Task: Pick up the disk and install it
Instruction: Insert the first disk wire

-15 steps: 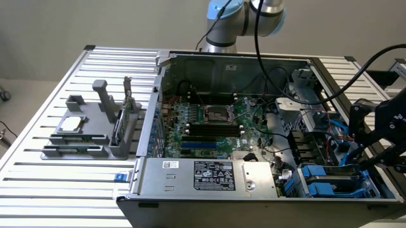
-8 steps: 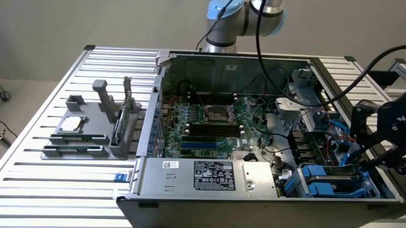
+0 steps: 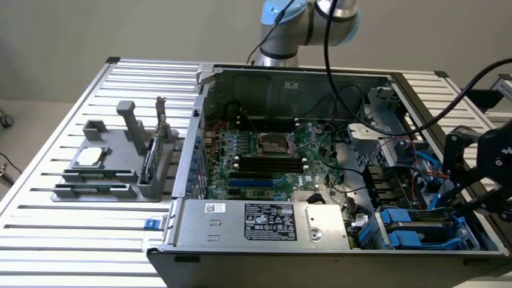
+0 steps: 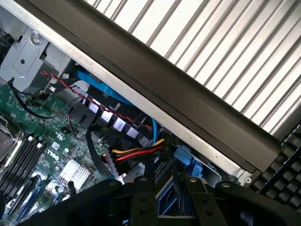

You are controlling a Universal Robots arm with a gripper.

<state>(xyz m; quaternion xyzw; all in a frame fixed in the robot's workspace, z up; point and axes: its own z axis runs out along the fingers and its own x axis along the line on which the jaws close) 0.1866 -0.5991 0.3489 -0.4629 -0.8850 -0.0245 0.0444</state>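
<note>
The disk [image 3: 421, 227], dark and flat in a blue plastic carrier, lies low in the drive bay at the near corner of the open computer case [image 3: 320, 255], on the exterior view's right. My black gripper [image 3: 462, 207] reaches down over it from that side. In the wrist view my two black fingers [image 4: 142, 197] stand on either side of the blue-framed disk [image 4: 165, 203], and the gripper [image 4: 167, 188] is open. The disk's lower part is hidden by the bay and the fingers.
A large grey labelled power-supply box [image 3: 272, 222] fills the case's near side, with the green motherboard [image 3: 264, 150] behind it. Red, yellow and black cables [image 4: 136, 153] run close to the fingers. The case's dark side wall [image 4: 188, 101] is close by. On the exterior view's left, a grey fixture [image 3: 120, 180] holds a small silver chip [image 3: 90, 156].
</note>
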